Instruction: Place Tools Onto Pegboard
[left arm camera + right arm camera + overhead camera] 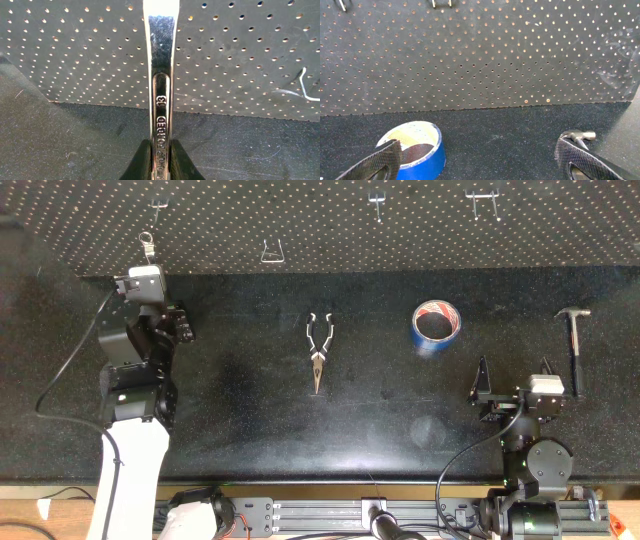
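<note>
Left tool [161, 163] clenched on chrome combination wrench [161, 60], upper left of top view, upright before black perforated pegboard [75, 50]. Hold your shaft vertical, ease top end onto wire hook [157, 202], and let go once seated. Right tool [480, 161] spread, empty.

1. One steel wrench [161, 75].
2. One pair of pliers [319, 352].
3. One blue roll of tape [436, 157].
4. One hammer [575, 352].
5. Four metal hooks [272, 252].
6. One pegboard [320, 225].
7. Two robot arms [140, 370].
8. One black table [240, 410].

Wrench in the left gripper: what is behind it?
Behind the wrench stands the pegboard, above the dark table. The strip of board directly behind its shaft is covered.
</note>
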